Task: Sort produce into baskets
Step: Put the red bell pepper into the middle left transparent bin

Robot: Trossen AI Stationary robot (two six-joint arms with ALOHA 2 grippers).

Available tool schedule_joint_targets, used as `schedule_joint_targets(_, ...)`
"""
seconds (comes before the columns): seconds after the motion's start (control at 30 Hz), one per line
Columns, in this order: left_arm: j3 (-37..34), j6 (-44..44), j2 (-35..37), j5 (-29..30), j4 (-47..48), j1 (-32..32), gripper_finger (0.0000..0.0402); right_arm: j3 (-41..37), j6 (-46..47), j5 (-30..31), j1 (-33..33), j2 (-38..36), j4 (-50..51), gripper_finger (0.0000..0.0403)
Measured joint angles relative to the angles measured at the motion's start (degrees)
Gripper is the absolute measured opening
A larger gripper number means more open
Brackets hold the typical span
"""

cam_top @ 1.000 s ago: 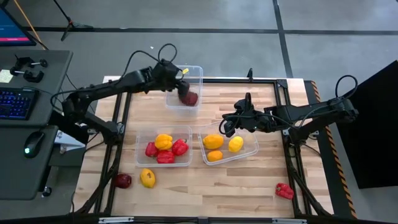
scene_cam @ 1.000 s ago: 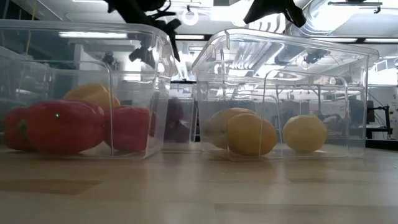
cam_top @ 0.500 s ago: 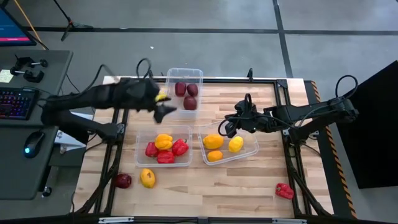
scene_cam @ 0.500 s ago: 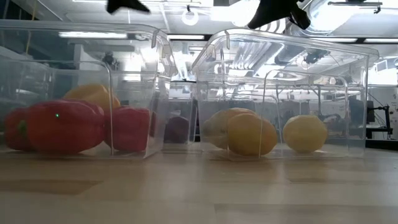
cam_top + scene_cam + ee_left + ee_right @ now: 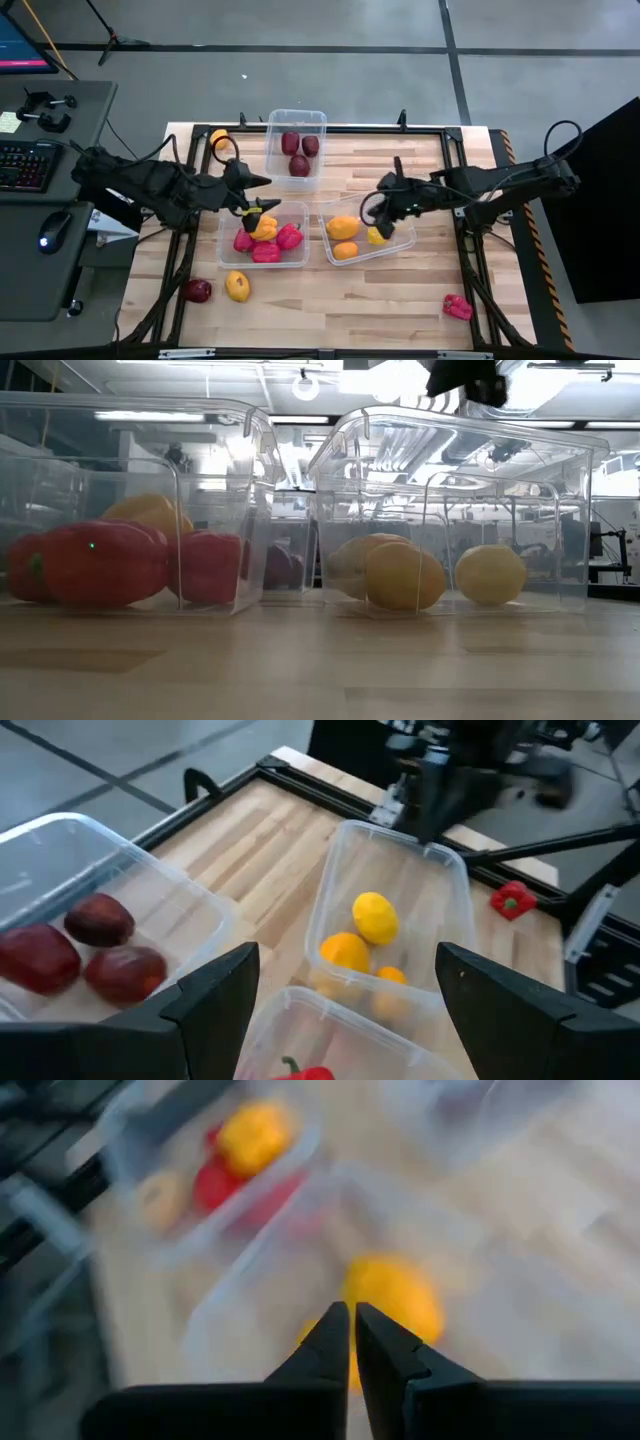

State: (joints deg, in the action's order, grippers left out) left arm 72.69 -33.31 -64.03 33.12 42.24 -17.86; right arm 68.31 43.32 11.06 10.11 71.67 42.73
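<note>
Three clear baskets stand on the wooden table. The far basket [image 5: 296, 128] holds three maroon pieces [image 5: 90, 955]. The near-left basket [image 5: 229, 215] holds red pieces and a yellow one [image 5: 264, 228]. The near-right basket [image 5: 405, 240] holds yellow and orange pieces [image 5: 343, 228]. My left gripper [image 5: 262, 195] hovers open and empty over the near-left basket's far rim; in the left wrist view its fingers [image 5: 215, 1000] are spread wide. My right gripper [image 5: 383, 222] hangs shut above the near-right basket, over a yellow piece [image 5: 395, 1295].
Loose produce lies on the table: a maroon piece [image 5: 197, 290] and a yellow one [image 5: 238, 287] near the front left, a red pepper [image 5: 457, 307] at the front right, and an orange piece [image 5: 218, 137] at the far left corner. A black frame [image 5: 450, 150] borders the tabletop.
My left gripper has drawn out of the far basket, swung toward the table's left edge, then come toward the near edge, rolling as it went; it now hovers over the near-left basket. Three maroon pieces now show in the far basket. My right gripper has tipped downward over the near-right basket.
</note>
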Motion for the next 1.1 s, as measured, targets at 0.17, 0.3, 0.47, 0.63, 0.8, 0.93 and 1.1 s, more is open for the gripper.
schedule_joint_targets(0.17,0.00,0.56,-0.26,0.53,0.00,2.19,0.0291,0.00,7.09,-9.89,3.83,-3.05,12.53,0.0072)
schedule_joint_targets(0.3,0.00,1.94,0.11,-0.05,-0.07,4.49,0.0291,0.00,11.63,-18.92,10.31,-3.49,20.76,0.0139)
schedule_joint_targets(0.47,0.01,2.45,0.04,-2.52,-0.04,6.58,0.0291,-0.01,17.33,-25.12,19.68,-3.44,21.76,0.0226)
schedule_joint_targets(0.63,0.00,2.48,0.07,-3.77,-0.04,7.37,0.0291,-3.39,25.38,-24.72,26.67,-1.35,21.60,0.0294)
schedule_joint_targets(0.8,0.00,2.48,0.07,-4.06,-0.04,7.36,0.0291,-11.58,32.46,-31.75,31.40,3.91,17.17,0.0332)
schedule_joint_targets(0.93,0.01,2.48,0.07,-4.36,-0.04,7.36,0.0291,-18.62,36.13,-41.48,33.80,8.77,12.59,0.0346)
schedule_joint_targets(1.1,0.02,2.46,0.07,-4.70,-0.03,7.33,0.0291,-23.94,38.69,-46.58,35.40,13.36,3.54,0.0349)
